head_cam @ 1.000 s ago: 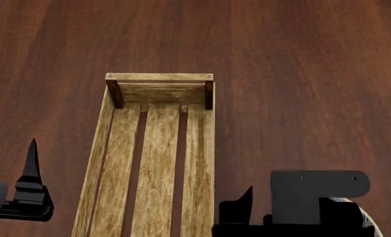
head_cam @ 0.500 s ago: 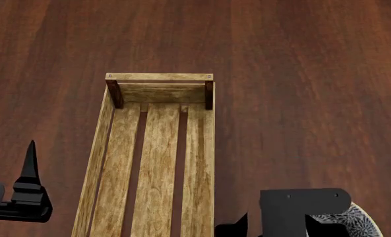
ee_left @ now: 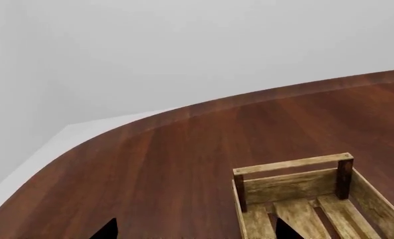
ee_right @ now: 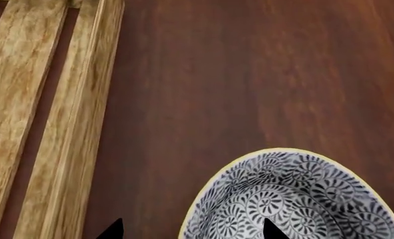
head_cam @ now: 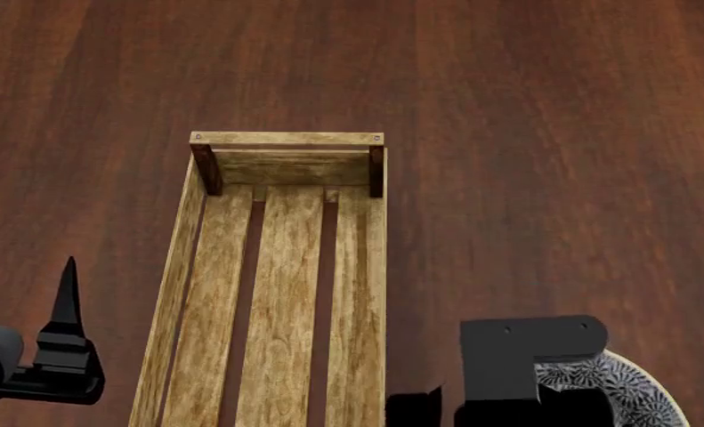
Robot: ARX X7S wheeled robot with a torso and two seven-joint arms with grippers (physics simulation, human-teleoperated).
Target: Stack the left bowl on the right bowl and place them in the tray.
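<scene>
Dark reddish wood table (head_cam: pixel 542 133) fills pretty much the whole scene, and the tray (head_cam: pixel 376 267) sits lengthwise down the middle of it, between the two grippers. It's the long light-wood crate with slats and dark corner posts, nothing inside it that can be seen.

Right gripper (ee_right: pixel 190 230) hangs over the table just off the tray's right plank side, with the bowl (ee_right: pixel 296 199) right under it. Only the two black fingertips (ee_right: pixel 111 230) poke into the right wrist view, and they're spread wide: one tip is over bare table between the tray and the bowl, the other is over the bowl's patterned inside. So the jaws look to straddle the rim on the tray side, but whether they touch it can't be told. The bowl is white-ish with a dark blue swirly floral pattern and a pale yellow rim, sitting on the table close beside the tray, not in it. In the head view the right arm's black bracket covers most of it, only a slice shows (head_cam: pixel 631 391).

Left gripper (ee_left: pixel 193 230) is on the tray's other side, spread wide too and holding nothing. From its wrist camera one tip is over bare table and the other over the tray's slats (ee_left: pixel 296 214), near the far end wall. In the head view only one of its fingers (head_cam: pixel 67 307) sticks up, just outside the tray's left plank.

Only one bowl shows anywhere.
</scene>
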